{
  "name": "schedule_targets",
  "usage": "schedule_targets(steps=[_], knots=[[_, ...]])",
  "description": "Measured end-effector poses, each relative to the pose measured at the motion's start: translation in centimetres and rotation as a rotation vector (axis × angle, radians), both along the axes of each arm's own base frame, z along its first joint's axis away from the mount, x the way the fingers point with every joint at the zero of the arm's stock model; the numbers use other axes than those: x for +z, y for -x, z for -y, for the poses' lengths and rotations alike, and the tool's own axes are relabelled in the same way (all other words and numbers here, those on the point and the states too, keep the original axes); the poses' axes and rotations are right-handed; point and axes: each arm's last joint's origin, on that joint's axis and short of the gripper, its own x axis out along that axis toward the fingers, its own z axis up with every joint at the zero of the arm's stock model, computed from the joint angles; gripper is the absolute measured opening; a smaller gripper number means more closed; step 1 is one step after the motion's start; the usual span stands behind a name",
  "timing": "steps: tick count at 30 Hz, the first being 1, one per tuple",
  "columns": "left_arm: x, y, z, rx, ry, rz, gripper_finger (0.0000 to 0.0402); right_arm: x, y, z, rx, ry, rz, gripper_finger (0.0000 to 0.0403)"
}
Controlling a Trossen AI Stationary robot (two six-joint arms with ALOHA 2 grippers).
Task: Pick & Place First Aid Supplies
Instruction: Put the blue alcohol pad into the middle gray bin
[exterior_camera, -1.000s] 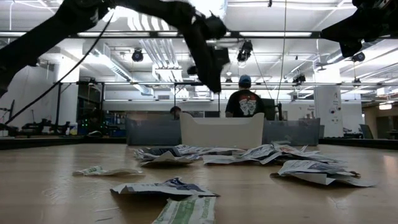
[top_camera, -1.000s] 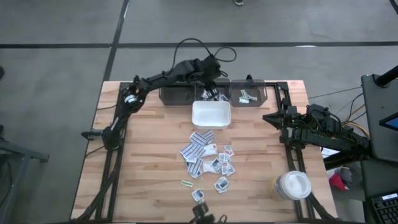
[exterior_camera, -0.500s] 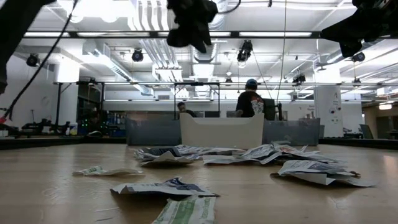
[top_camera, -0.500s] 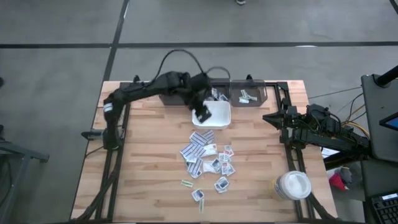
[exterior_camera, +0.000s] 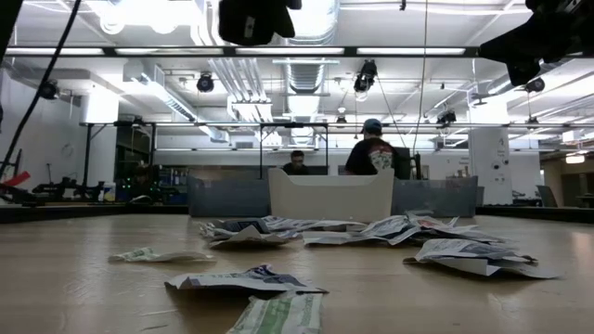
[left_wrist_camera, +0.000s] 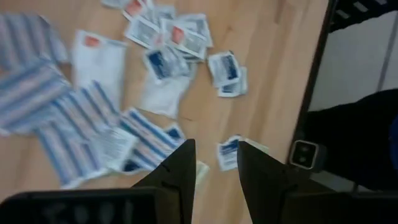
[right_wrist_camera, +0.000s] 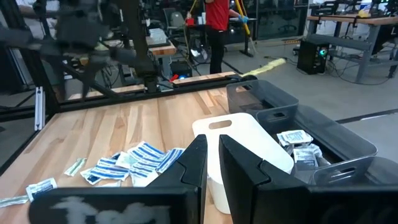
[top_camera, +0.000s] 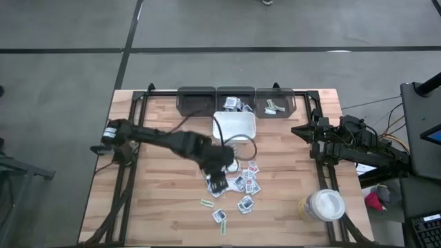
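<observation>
Now reach step: left hand over packets beside tray, fingers apart, empty. Next: descend, pinch one packet. Right hand parked beyond tray, nearly clenched, empty.

We can't read any print on the packets from above, they're just too tiny. The left gripper covers part of the pile there, so whatever lies under it is hidden. The left wrist view is smeared, and its edges cut off the striped packets. In the low view the tray blocks the bins behind it, and the left arm is chopped by the top edge, fingers out of sight.
</observation>
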Motion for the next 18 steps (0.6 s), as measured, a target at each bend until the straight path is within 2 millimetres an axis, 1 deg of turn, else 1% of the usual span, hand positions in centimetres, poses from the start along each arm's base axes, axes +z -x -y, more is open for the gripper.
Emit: schedule_targets(steps=[5, 9, 12, 18], knots=[[-1.4, 0.2, 3.4, 0.063, 0.067, 0.002, 0.0110, 0.0, 0.0, 0.0, 0.000, 0.000, 0.000, 0.0038], [-2.4, 0.5, 5.6, 0.098, 0.114, -0.005, 0.0110, 0.0, 0.0, 0.0, 0.000, 0.000, 0.000, 0.0038], [-3.0, 0.7, 6.7, 0.145, 0.128, 0.005, 0.0110, 0.0, 0.0, 0.0, 0.000, 0.000, 0.000, 0.0038], [-4.1, 1.2, 8.1, 0.212, 0.110, 0.017, 0.0110, 0.0, 0.0, 0.0, 0.000, 0.000, 0.000, 0.0038]])
